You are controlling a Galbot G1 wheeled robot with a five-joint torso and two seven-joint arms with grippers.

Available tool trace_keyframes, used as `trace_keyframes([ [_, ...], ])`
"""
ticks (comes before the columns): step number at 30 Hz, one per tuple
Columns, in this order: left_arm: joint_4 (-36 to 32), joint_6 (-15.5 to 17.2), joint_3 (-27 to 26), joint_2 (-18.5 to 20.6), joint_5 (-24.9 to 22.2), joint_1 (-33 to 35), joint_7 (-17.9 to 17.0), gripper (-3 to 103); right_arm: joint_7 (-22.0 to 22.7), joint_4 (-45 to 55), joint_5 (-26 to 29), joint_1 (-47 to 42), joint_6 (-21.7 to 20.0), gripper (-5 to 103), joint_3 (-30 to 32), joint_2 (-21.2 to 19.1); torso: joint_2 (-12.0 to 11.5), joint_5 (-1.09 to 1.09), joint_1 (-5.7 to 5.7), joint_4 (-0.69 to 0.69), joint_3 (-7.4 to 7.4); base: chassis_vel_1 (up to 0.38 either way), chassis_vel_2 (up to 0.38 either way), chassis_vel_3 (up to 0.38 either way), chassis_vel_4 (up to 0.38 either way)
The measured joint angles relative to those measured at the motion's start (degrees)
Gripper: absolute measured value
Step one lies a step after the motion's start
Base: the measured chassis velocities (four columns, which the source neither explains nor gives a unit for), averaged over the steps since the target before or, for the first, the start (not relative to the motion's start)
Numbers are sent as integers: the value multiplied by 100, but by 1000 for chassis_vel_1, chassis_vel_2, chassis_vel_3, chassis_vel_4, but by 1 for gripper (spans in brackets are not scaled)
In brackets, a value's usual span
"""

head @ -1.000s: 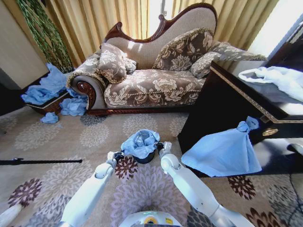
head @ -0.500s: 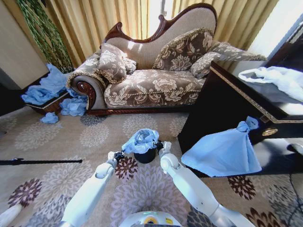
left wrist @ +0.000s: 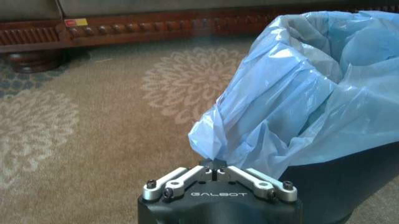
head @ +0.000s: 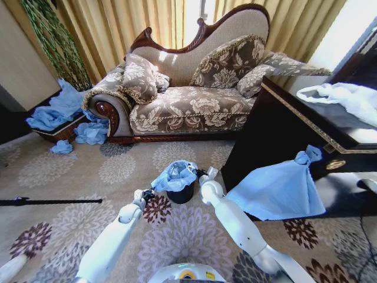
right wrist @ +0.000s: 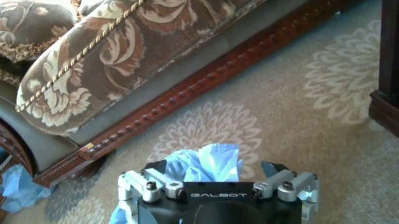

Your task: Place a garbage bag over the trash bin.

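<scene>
On the carpet in front of me stands the small black trash bin (head: 180, 193), with the light-blue garbage bag (head: 174, 175) bunched over its top. In the left wrist view, the bag (left wrist: 299, 93) drapes over the bin's rim and down its dark wall (left wrist: 349, 182). My left gripper (head: 147, 193) is at the bin's left side, shut on a twisted edge of the bag (left wrist: 214, 164). My right gripper (head: 204, 173) is at the bin's far right rim, open. A fold of the bag (right wrist: 209, 161) stands between its spread fingers.
A patterned sofa (head: 188, 106) stands behind the bin. A dark cabinet (head: 277, 135) is close on the right, with a knotted blue bag (head: 280, 188) leaning on it and a white bag (head: 347, 97) on top. Blue bags (head: 59, 109) lie far left. A black rod (head: 47, 201) lies on the floor.
The bag's front edge now sits higher on the bin. My right gripper has moved up and away toward the far right of the bin. The left gripper has stayed put.
</scene>
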Motion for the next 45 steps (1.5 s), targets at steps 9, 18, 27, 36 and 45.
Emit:
trace_keyframes([
  [9, 4, 0, 10, -34, 6, -42, -7, 0, -90, -93, -8, -31, 8, 68, -6, -5, -1, 0, 0, 0, 0, 0, 0, 0, 0],
  [18, 1, 1, 4, -34, 7, -39, -13, 0, -134, -158, -43, -50, 32, 34, -30, 8, -1, 0, 0, 0, 0, 0, 0, 0, 0],
  [27, -24, 1, 3, -38, 10, -34, -14, 0, -150, -154, -70, -105, 65, 7, -49, 19, -1, 0, 0, 0, 0, 0, 0, 0, 0],
  [36, -96, 3, -11, -27, -13, -2, -16, 0, -114, -54, -79, -141, 122, 0, -62, -64, -1, 0, 0, 0, 0, 0, 0, 0, 0],
  [45, -240, 4, -63, 13, -20, 75, -15, 0, 94, 352, -27, -251, 98, 0, -146, -352, -1, 0, 0, 0, 0, 0, 0, 0, 0],
])
